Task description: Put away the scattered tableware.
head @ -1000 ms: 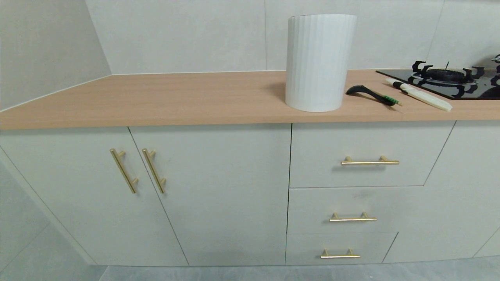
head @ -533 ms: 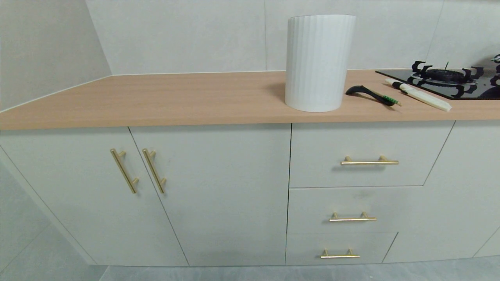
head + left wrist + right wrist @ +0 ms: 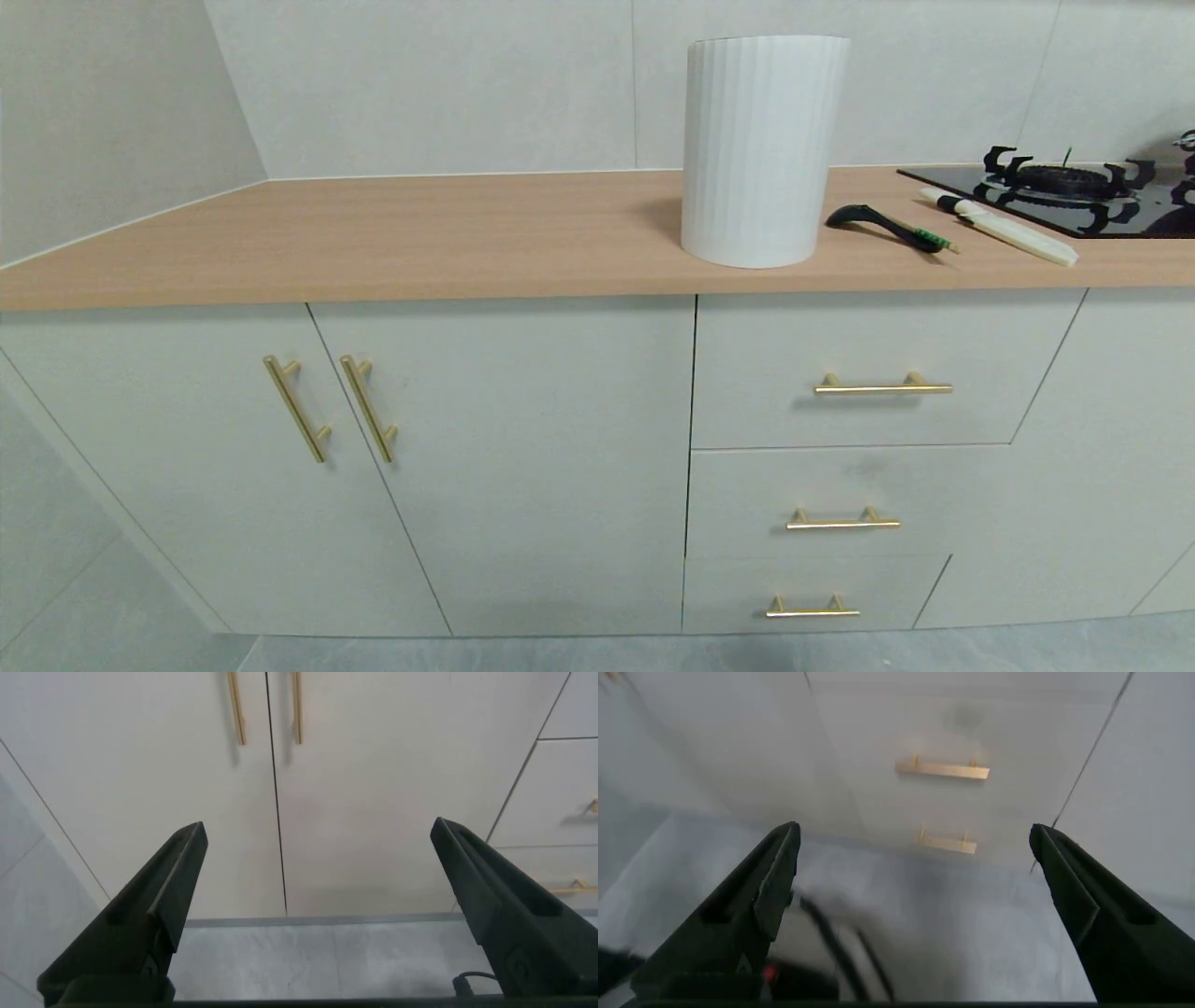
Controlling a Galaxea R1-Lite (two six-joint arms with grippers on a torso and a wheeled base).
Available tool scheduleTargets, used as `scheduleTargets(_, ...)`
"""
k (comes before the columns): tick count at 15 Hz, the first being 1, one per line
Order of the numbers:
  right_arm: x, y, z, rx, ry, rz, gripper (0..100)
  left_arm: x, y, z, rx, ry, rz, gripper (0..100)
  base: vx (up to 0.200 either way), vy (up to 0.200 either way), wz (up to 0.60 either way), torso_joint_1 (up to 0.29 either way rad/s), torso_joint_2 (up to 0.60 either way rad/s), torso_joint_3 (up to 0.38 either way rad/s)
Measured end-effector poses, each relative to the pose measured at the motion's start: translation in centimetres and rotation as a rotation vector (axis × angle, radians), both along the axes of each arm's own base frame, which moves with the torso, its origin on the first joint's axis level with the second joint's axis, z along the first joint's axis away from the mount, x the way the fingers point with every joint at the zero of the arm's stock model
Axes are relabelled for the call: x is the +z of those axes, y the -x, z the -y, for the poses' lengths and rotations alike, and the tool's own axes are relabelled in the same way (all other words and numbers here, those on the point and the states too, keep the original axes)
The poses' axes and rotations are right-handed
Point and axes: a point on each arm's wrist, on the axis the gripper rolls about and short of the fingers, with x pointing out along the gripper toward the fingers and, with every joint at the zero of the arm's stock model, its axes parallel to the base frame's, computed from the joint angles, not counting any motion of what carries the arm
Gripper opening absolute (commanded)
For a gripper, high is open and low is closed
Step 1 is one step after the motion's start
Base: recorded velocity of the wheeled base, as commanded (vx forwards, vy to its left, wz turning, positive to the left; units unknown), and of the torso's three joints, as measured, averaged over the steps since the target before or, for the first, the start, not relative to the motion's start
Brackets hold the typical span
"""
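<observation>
A tall white ribbed container [image 3: 761, 149] stands on the wooden countertop [image 3: 420, 233]. To its right lie a black spoon with a green-tipped handle [image 3: 887, 226] and a cream-bladed knife with a black band [image 3: 1001, 238]. My left gripper [image 3: 318, 835] hangs low in front of the double cabinet doors [image 3: 280, 784], open with nothing between its fingers. My right gripper [image 3: 915, 835] is also open and holds nothing, low down facing the lower drawer handles [image 3: 943, 770].
A black gas hob [image 3: 1074, 191] sits at the counter's right end. Below the counter are two doors with gold handles [image 3: 331, 406] and three drawers [image 3: 882, 387]. Grey tiled floor [image 3: 318, 961] lies beneath both grippers. The counter's left half is bare.
</observation>
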Motion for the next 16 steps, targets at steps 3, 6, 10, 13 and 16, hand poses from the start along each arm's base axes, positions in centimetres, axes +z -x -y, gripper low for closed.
scheduleTargets(3,1.5,-5.5,-0.4,0.032,0.011,-0.179,100,0.0,0.0,0.0,0.000,0.000,0.000,100,0.000,0.000,0.00,0.000,0.00,0.000)
scheduleTargets(6,0.9,-11.9,-1.4,0.064,0.029,-0.276,100,0.0,0.0,0.0,0.000,0.000,0.000,100,0.000,0.000,0.00,0.000,0.00,0.000)
scheduleTargets(10,-3.4,-19.6,-3.1,0.070,0.062,-0.368,100,0.0,0.0,0.0,0.000,0.000,0.000,100,0.000,0.000,0.00,0.000,0.00,0.000)
scheduleTargets(13,-8.0,-23.8,-3.8,0.000,0.106,-0.364,100,0.0,0.0,0.0,0.000,0.000,0.000,100,0.000,0.000,0.00,0.000,0.00,0.000)
scheduleTargets(16,-12.0,-26.8,-4.3,-0.072,0.118,-0.229,100,0.0,0.0,0.0,0.000,0.000,0.000,100,0.000,0.000,0.00,0.000,0.00,0.000)
